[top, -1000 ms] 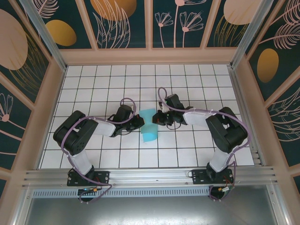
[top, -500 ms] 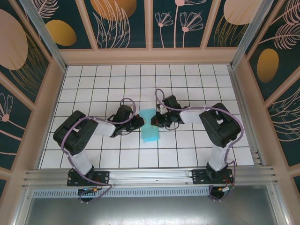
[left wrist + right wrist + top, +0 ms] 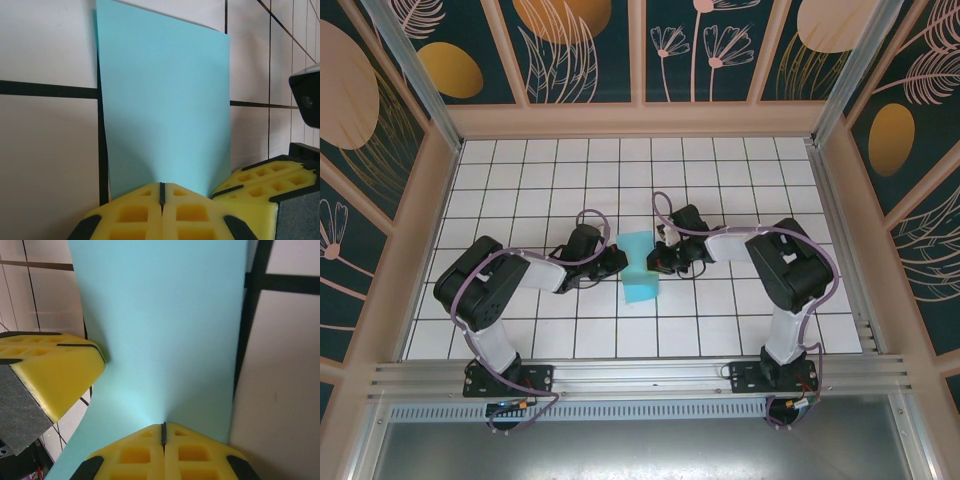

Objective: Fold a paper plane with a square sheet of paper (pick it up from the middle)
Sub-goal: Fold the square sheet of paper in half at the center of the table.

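Square sheet of paper (image 3: pixel 642 288) near the middle of the tabletop (image 3: pixel 520 190). Left hand (image 3: pixel 161 192) and right hand (image 3: pixel 163 432) each clamp together on opposite edges.

From above, contact between left gripper (image 3: pixel 619 262), right gripper (image 3: pixel 654 258) and the pale blue sheet of paper (image 3: pixel 640 289) too small to make out. In the left wrist view, sheet's near edge hidden behind yellow pads (image 3: pixel 130 212), pads cut off at the bottom. In the right wrist view, sheet cut off top and bottom, near edge hidden likewise.
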Controlling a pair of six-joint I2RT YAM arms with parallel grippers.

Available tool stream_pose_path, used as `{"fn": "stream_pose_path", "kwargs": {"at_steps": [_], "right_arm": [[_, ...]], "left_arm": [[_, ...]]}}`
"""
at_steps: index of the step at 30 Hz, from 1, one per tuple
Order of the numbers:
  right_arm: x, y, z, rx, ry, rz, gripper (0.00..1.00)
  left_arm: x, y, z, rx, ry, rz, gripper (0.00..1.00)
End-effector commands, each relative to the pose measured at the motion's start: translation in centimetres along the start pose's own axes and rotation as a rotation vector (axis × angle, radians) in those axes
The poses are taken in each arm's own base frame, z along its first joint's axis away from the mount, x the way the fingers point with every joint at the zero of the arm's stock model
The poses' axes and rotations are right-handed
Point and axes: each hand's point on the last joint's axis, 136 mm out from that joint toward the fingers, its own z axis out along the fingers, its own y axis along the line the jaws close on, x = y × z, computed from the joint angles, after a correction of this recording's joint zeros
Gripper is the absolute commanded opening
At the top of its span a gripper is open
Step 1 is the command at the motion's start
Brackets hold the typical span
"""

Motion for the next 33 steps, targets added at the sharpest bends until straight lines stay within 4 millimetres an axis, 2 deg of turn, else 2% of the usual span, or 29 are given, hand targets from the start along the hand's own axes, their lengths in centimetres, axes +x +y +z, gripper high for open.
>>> {"fn": "stream_pose_path", "kwargs": {"at_steps": [1,4,9,11,14,16,19,23,26,30,33], "right_arm": [[0.0,0.9,-1.6,0.012,-0.015,-0.032,0.0],[-0.9,0.9,-2.5,0.07,-0.071,-0.032,0.02],[-1.6,-0.2,-4.0,0.196,-0.156,-0.001,0.26],[-1.5,-0.7,-3.8,0.229,-0.152,0.007,0.36],[-1.0,-1.0,-2.9,0.251,-0.12,0.005,0.42],[-0.7,-0.7,-2.3,0.245,-0.1,-0.004,0.42],[-0.5,-0.1,-1.6,0.221,-0.075,-0.018,0.43],[-0.3,-0.5,-1.0,0.23,-0.054,-0.015,0.37],[0.0,-1.3,-0.6,0.258,-0.041,-0.002,0.32],[0.0,-1.5,-0.6,0.255,-0.043,0.006,0.31],[-0.2,-1.1,-0.8,0.237,-0.057,0.003,0.31]], "left_arm": [[5.3,9.0,-1.2,-0.31,0.148,-0.078,0.0],[4.3,6.7,-1.1,-0.233,0.136,-0.056,0.0],[3.0,3.7,-1.2,-0.143,0.117,-0.036,0.0],[2.6,2.7,-1.2,-0.109,0.114,-0.031,0.0],[2.2,1.2,-1.3,-0.052,0.115,-0.026,0.0],[1.5,-0.5,-1.8,-0.005,0.098,-0.012,0.0],[0.9,-1.8,-2.2,0.03,0.084,0.0,0.04],[0.2,-2.7,-2.9,0.045,0.052,0.001,0.17],[-0.2,-2.2,-3.7,0.006,0.019,-0.008,0.27],[-0.3,-0.7,-4.9,-0.063,-0.031,-0.04,0.37],[0.1,-0.5,-5.4,-0.049,-0.037,-0.062,0.47]]}}
